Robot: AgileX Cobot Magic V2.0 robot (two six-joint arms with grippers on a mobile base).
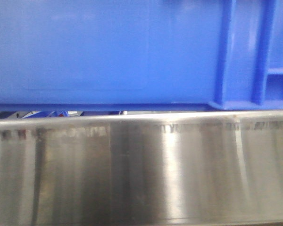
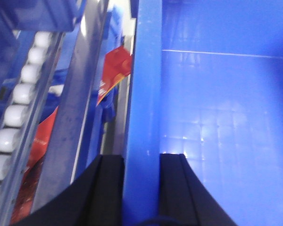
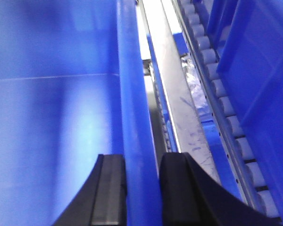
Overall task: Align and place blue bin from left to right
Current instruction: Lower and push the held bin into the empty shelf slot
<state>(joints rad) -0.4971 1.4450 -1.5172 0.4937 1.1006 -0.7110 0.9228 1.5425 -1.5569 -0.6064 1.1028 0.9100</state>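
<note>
blue bin (image 1: 108, 52) above steel rail (image 1: 141, 165), left hand (image 2: 141, 157) closed on its left wall, right hand (image 3: 141, 157) closed on its right wall

A brushed steel panel (image 1: 141, 174) spans the front. White rollers (image 2: 18, 96) run beside a metal rail (image 2: 74, 117). Red packets (image 2: 116, 70) lie beside that rail.

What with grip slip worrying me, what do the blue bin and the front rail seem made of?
The blue bin looks like rigid moulded plastic, smooth and semi-glossy: uniform colour, moulded corner ribs, soft highlights. The front rail appears to be brushed metal, probably stainless steel: silvery with streaky vertical reflections.
</note>
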